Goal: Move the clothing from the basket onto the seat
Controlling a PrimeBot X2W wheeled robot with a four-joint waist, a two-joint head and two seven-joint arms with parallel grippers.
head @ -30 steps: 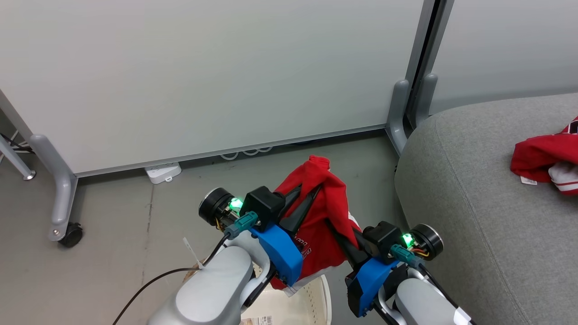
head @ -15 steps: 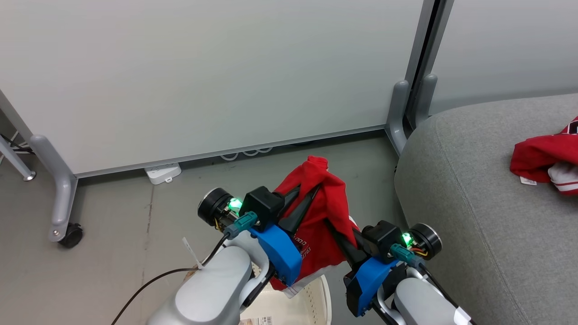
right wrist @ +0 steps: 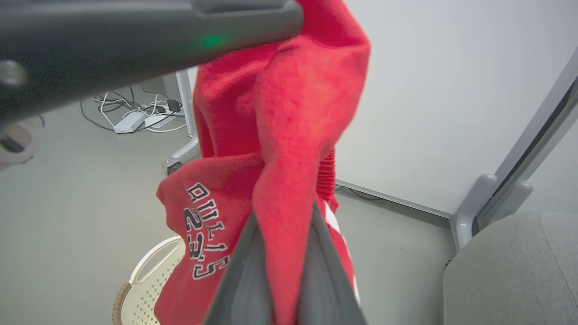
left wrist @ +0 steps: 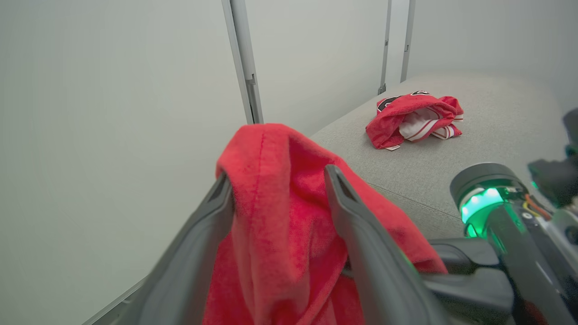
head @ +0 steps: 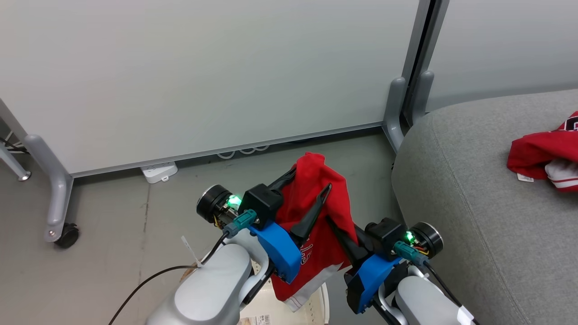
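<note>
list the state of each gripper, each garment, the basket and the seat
seat: bears one garment
basket: upright on floor, contents hidden
held garment: lifted, hanging over basket
other garment: crumpled on seat
left gripper: open, fabric draped across it
right gripper: shut on held garment
</note>
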